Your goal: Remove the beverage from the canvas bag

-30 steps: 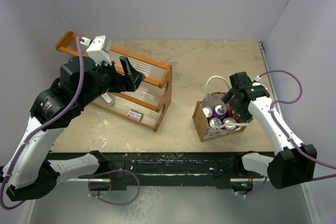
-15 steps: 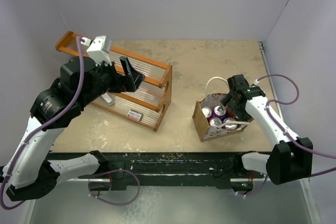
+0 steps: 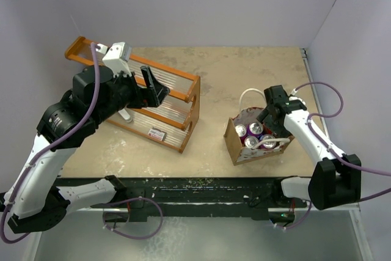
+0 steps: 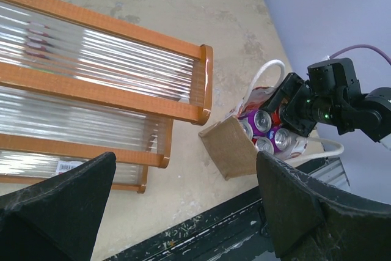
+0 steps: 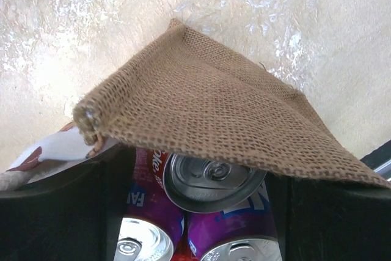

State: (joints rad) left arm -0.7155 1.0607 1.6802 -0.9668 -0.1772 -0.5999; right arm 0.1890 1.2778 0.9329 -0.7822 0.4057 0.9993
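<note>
In canvas bag: purple cans | right fingers straddle them, grip unclear | left fingers wide, empty

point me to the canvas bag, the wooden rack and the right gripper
canvas bag (image 3: pixel 231 141), top view, its brown side panel
wooden rack (image 3: pixel 196 99), top view, its right end frame
right gripper (image 5: pixel 197 172), right wrist view, midway between fingertips

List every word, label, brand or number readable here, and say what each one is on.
"oke": partial, white letters on a can's side just under the canvas bag; the rest is hidden.
"FA": partial, on the purple can side below it.
The white sticker on the wooden rack: too small to read.
</note>
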